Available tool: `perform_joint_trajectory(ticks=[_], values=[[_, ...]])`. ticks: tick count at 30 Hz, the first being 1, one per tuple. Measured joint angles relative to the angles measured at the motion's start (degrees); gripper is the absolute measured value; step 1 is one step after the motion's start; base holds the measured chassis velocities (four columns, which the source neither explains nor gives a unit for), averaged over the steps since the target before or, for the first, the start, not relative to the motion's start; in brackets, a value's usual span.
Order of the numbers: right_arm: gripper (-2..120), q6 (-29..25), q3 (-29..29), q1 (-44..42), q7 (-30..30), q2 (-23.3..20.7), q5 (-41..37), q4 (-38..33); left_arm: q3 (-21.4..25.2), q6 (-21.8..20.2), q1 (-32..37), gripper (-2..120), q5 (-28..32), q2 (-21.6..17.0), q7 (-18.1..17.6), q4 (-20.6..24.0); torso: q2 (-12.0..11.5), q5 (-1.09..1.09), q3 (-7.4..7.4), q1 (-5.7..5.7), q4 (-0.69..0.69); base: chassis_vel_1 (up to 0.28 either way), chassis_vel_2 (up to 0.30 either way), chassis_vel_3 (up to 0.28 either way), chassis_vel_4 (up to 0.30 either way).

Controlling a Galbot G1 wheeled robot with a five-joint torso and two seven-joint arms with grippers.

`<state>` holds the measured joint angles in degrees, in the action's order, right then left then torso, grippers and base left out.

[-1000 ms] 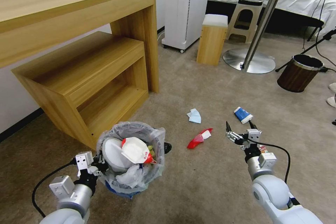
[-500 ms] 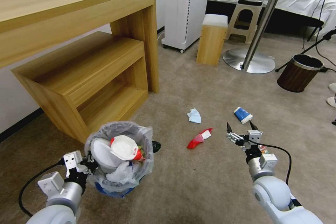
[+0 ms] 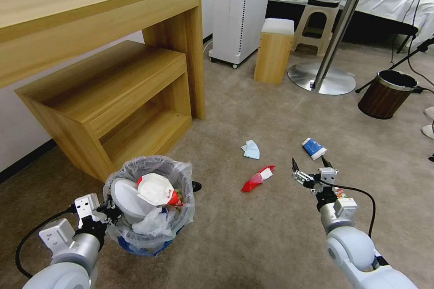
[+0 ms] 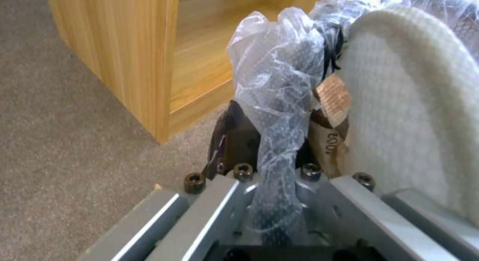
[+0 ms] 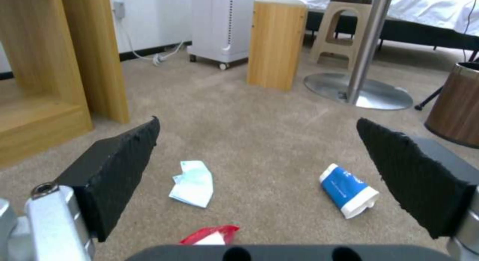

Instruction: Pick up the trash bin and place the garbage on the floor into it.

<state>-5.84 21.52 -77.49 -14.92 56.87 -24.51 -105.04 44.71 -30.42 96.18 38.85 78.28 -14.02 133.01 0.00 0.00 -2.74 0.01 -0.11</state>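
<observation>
Right pincer (image 3: 309, 168) hangs low over the carpet with its black fingers spread wide and nothing between them, and it is plainly the nearer arm to the litter left on the floor. Left pincer (image 3: 106, 210) is clamped on the rim of the bin (image 3: 149, 230), its fingers pinching the mesh edge and the crinkled clear liner bunched over it, as the left wrist view shows; the bin, already stuffed with white slippers (image 3: 156, 188) and wrappers, sits at the robot's left front beside the low wooden shelf (image 3: 108, 99), and whether its base touches the carpet cannot be told.

Nearest the open right pincer lies a red wrapper (image 3: 257, 178), just ahead and toward the robot's left, its long axis running on a slant from near-left to far-right. A little farther on, a blue-and-white cup (image 3: 313, 148) lies on its side almost straight ahead of the fingers, slightly to the right, its axis slanting across the line of reach. A folded light-blue mask (image 3: 251, 149) lies flat at about the same depth, off to the left. By this layout the right arm should do the picking, and the wrapper looks the shortest reach, calling for a small turn of the wrist. The bin stands well apart from all three.
</observation>
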Motion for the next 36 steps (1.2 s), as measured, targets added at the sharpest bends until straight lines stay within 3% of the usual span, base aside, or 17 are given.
perform_joint_trajectory(ticks=[36], values=[[100, 2.8, 2.2, -1.9, -0.9, -0.1, 0.3, -2.0, -0.2, -4.1, 2.1, 1, 3.5, -1.6, -1.9, 3.2, 0.0, 0.0, 0.0, 0.0, 0.0, 0.0, 0.0, 0.0, 0.0]])
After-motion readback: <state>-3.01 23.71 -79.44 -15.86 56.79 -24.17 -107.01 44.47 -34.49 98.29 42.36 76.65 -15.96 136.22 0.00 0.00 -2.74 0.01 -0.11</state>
